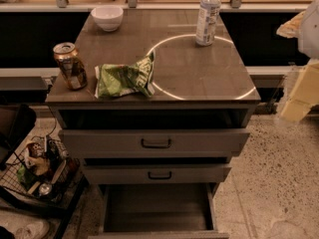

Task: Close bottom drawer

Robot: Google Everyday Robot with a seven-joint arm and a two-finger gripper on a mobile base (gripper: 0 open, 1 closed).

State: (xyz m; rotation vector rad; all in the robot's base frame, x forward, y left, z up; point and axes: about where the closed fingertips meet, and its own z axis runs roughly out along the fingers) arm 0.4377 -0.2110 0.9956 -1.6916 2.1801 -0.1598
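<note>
The bottom drawer (157, 209) of the grey cabinet (199, 68) is pulled far out. Its plain grey tray is empty and open to view. Only the top edge of its front (159, 235) shows at the bottom of the camera view, and its handle is hidden. The middle drawer (158, 174) and the widest top drawer (155, 142) sit above it, each with a black handle and each pulled out a little. My arm and gripper (298, 96) show as a pale shape at the right edge, beside the cabinet top and well above and to the right of the bottom drawer.
On the cabinet top stand a soda can (70, 66), a green chip bag (124, 78), a white bowl (107, 17) and a water bottle (208, 16). A black wire basket (37, 171) with clutter stands on the floor at the left. Speckled floor (271, 183) lies to the right.
</note>
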